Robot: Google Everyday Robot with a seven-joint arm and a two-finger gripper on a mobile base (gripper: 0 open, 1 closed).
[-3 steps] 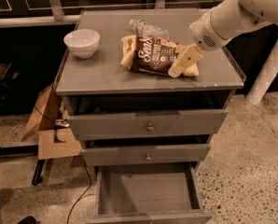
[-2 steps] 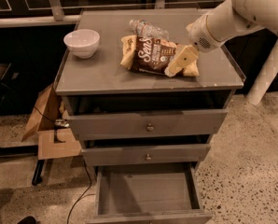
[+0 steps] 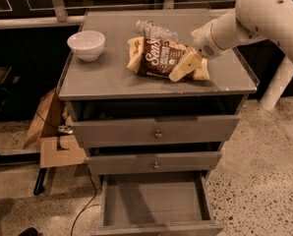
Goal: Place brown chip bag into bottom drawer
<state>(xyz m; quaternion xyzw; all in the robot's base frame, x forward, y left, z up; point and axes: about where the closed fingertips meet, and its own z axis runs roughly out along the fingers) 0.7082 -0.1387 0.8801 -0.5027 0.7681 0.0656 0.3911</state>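
The brown chip bag (image 3: 159, 58) lies flat on the grey cabinet top (image 3: 107, 77), right of centre, with white script on its dark middle. My gripper (image 3: 183, 68) comes in from the right on a white arm and sits over the bag's right end, touching or just above it. The bottom drawer (image 3: 154, 203) is pulled out at the foot of the cabinet, and its flat grey floor is bare.
A clear plastic bottle (image 3: 156, 31) lies just behind the bag. A white bowl (image 3: 86, 44) stands at the top's left. Two knobbed drawers (image 3: 156, 132) are ajar above the bottom one. A cardboard box (image 3: 53, 132) and a cable lie on the floor at left; a white pole (image 3: 279, 82) stands at right.
My gripper has moved a little to the left, further over the right end of the bag. The bag, the bottle and the bowl have not moved.
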